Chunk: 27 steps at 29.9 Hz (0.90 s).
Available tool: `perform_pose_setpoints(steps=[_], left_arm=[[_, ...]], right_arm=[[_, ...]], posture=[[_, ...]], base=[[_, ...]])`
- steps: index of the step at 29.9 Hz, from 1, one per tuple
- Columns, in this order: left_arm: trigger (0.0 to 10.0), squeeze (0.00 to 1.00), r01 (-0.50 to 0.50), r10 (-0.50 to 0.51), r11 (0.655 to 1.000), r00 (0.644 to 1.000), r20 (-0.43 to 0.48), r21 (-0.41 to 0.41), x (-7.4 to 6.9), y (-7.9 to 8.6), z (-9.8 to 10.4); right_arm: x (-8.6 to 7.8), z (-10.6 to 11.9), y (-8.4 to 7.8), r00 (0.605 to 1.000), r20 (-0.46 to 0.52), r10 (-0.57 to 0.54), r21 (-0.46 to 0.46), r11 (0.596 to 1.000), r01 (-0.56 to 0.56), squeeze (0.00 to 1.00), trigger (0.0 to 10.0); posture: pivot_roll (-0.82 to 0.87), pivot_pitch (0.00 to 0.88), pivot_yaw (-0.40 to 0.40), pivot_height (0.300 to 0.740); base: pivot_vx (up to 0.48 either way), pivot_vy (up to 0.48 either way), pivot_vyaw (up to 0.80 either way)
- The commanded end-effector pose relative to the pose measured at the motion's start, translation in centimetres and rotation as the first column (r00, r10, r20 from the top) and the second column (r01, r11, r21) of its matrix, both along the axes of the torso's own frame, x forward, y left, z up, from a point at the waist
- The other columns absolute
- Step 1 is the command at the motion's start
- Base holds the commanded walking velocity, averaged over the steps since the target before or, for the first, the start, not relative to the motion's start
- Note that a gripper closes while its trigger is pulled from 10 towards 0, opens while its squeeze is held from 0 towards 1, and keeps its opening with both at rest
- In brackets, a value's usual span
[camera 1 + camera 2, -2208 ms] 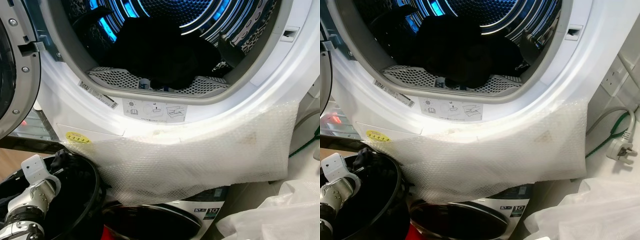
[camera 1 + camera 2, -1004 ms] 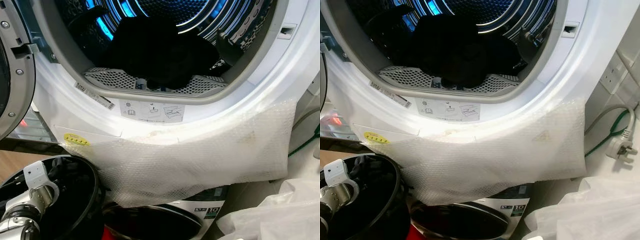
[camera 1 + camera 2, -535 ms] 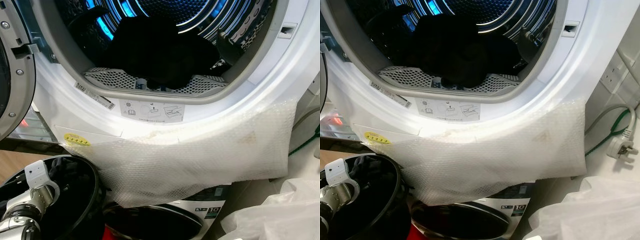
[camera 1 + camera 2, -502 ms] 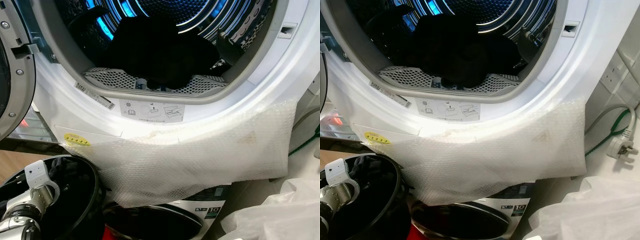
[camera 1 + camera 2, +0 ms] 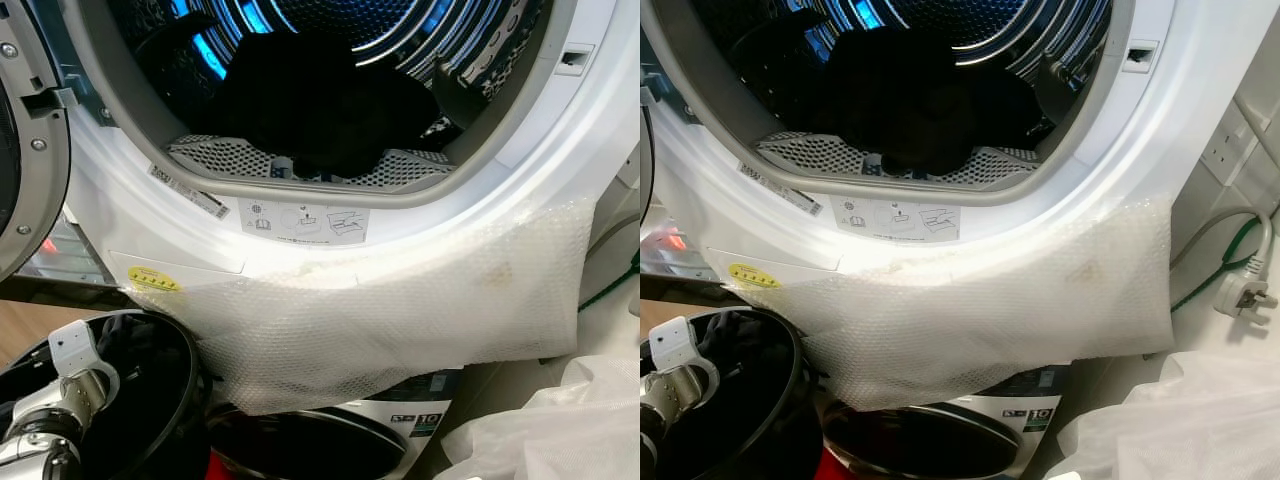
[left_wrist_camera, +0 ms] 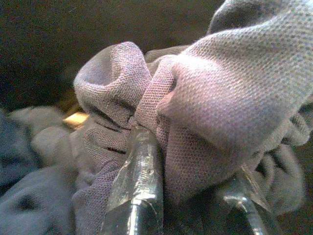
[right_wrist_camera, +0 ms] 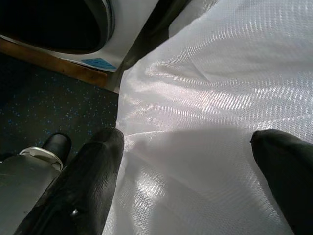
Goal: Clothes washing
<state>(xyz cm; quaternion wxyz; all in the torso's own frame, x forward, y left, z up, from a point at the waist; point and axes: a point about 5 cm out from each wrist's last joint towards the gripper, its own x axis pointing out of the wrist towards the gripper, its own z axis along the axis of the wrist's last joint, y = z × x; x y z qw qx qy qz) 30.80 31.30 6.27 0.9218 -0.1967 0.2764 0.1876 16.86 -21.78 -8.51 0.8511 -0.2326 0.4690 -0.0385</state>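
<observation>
Cloth [image 6: 215,98] sits clenched in the left pincer [image 6: 190,196] down inside the black basket [image 5: 190,400], while the right pincer [image 7: 190,171] hangs released over white plastic sheet [image 7: 220,73]

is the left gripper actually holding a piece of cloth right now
Yes, in the left wrist view the left gripper has a bunched fold of greyish knit cloth pinched between its two fingers.

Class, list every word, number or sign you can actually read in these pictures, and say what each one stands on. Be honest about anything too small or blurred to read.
"10" on the badge of the lower machine; the rest of that badge is too small to read.
White instruction sticker on the upper machine's door rim: pictograms only, text too small.
Yellow oval sticker: markings blurred.
Long white label strip on the rim: print unreadable.
Blue sticker on the lower machine, in the right wrist view: unreadable.
</observation>
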Motion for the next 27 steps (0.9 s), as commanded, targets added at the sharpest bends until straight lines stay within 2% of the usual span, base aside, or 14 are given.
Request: perform_pose_setpoints(steps=[1,3,5,9,14,15,16,18,20,21,23,24,26,27], left_arm=[[0.0,0.0,0.053,-0.051,0.998,0.997,0.061,-0.02,0.6,-0.7,0.5],[0.0,0.0,0.186,-0.188,0.982,0.973,0.132,0.028,1.0,-1.9,1.1],[0.0,0.0,0.329,-0.333,0.943,0.918,0.216,0.059,1.0,-3.6,1.8],[0.0,0.0,0.473,-0.466,0.88,0.836,0.291,0.05,-0.4,-5.7,2.5],[0.0,0.0,0.685,-0.66,0.727,0.673,0.333,0.056,-3.5,-7.3,3.3],[0.0,0.0,0.707,-0.685,0.703,0.645,0.337,0.076,-4.0,-7.4,3.5],[0.0,0.0,0.707,-0.685,0.703,0.645,0.337,0.076,-4.0,-7.4,3.5],[0.0,0.0,0.755,-0.73,0.65,0.586,0.352,0.09,-5.1,-7.3,4.2],[0.0,0.0,0.802,-0.769,0.588,0.515,0.378,0.104,-6.2,-7.2,5.5],[0.0,0.0,0.832,-0.796,0.543,0.466,0.387,0.114,-6.7,-7.3,6.1],[0.0,0.0,0.892,-0.851,0.432,0.355,0.386,0.131,-7.8,-7.8,7.1],[0.0,0.0,0.927,-0.882,0.349,0.277,0.381,0.133,-8.6,-8.1,7.7],[0.0,0.0,0.933,-0.886,0.336,0.265,0.381,0.133,-8.7,-8.1,7.8],[0.0,0.0,0.949,-0.902,0.288,0.223,0.369,0.129,-9.3,-8.0,8.3]], right_arm=[[-0.2,-0.1,0.1,1.0,-0.01,-0.009,0.004,1.0,0.009,0.0,10.0],[-0.2,-0.1,0.0,1.0,-0.011,-0.007,0.003,1.0,0.007,0.0,10.0],[-0.2,-0.1,0.0,1.0,-0.012,-0.004,0.003,1.0,0.004,0.0,10.0],[-0.3,-0.2,0.2,1.0,-0.014,-0.003,0.006,1.0,0.003,0.0,10.0],[-0.3,-0.2,0.3,1.0,-0.017,0.0,0.008,1.0,0.0,0.0,10.0],[-0.3,-0.2,0.3,1.0,-0.017,0.001,0.008,1.0,-0.001,0.0,10.0],[-0.3,-0.2,0.3,1.0,-0.017,0.001,0.008,1.0,-0.001,0.0,10.0],[-0.4,-0.2,0.3,1.0,-0.019,0.003,0.008,1.0,-0.003,0.0,10.0],[-0.4,-0.2,0.3,1.0,-0.02,0.006,0.007,1.0,-0.006,0.0,10.0],[-0.3,-0.2,0.3,1.0,-0.02,0.006,0.008,1.0,-0.006,0.0,10.0],[-0.2,-0.2,0.3,1.0,-0.018,0.006,0.008,1.0,-0.006,0.0,10.0],[-0.1,-0.2,0.3,1.0,-0.016,0.005,0.01,1.0,-0.005,0.0,10.0],[-0.1,-0.1,0.3,1.0,-0.015,0.005,0.01,1.0,-0.005,0.0,10.0],[0.0,-0.1,0.4,1.0,-0.012,0.005,0.015,1.0,-0.005,0.0,10.0]], posture=[[0.11,0.0,0.008,0.74],[0.12,0.0,0.008,0.74],[0.12,0.0,0.009,0.74],[0.12,0.0,0.012,0.74],[0.13,0.0,0.01,0.74],[0.13,0.0,0.009,0.74],[0.13,0.0,0.009,0.74],[0.14,0.0,0.008,0.74],[0.14,0.0,0.007,0.74],[0.14,0.0,0.007,0.74],[0.14,0.0,0.008,0.74],[0.14,0.0,0.009,0.74],[0.14,0.0,0.009,0.74],[0.14,0.0,0.014,0.74]], base=[[0.0,0.0,0.0],[0.0,0.0,0.0],[0.0,0.0,0.0],[0.0,0.0,0.0],[0.0,0.0,0.0],[0.0,0.0,0.0],[0.0,0.0,0.0],[0.0,0.0,0.0],[0.0,0.0,0.0],[0.0,0.0,0.0],[0.0,0.0,0.0],[0.0,0.0,0.0],[0.0,0.0,0.0],[0.0,0.0,0.0]])
